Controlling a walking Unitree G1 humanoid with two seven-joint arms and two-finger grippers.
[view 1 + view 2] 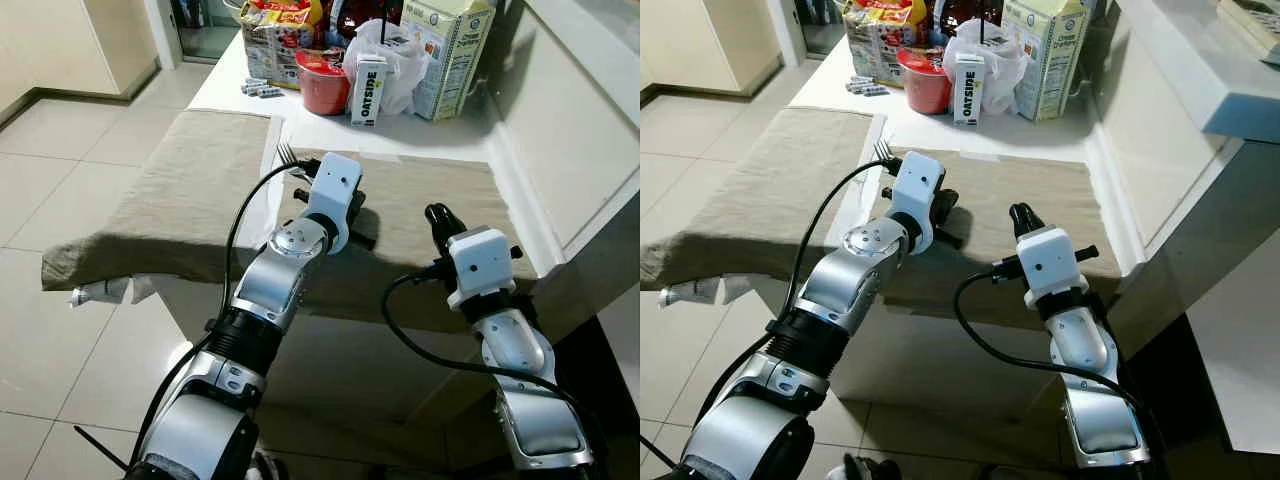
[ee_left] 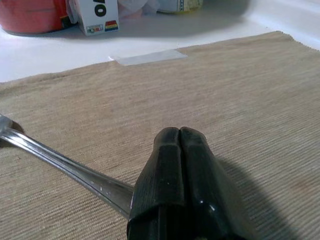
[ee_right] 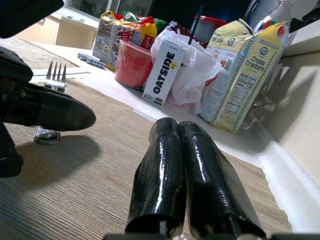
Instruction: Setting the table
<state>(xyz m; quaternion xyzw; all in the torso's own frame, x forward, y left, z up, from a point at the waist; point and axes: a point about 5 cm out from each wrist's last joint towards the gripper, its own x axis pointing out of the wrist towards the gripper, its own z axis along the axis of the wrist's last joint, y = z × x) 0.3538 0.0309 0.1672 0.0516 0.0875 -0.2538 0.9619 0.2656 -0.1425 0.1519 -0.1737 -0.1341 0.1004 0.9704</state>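
Black fingers of the left gripper (image 2: 180, 170) sit pressed together, holding nothing, low over the brown mat (image 2: 240, 100). Just beside them lies the fork (image 1: 288, 157), its handle running under their tips. Over on the other side, the right gripper (image 3: 185, 165) is clenched and empty too. One small bump from the left fingers could slide the fork crooked or off the counter (image 1: 235, 75).

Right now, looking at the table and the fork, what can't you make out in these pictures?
- Fork: in the eye views the left gripper and its wrist cover the handle; only the tines show.
- Left wrist view: the fork's handle passes behind the closed fingers, so any contact is hidden.
- Placemat: its near edge is lost in shadow under the arms.
- Batteries: too small to count.
- Right gripper: idle.
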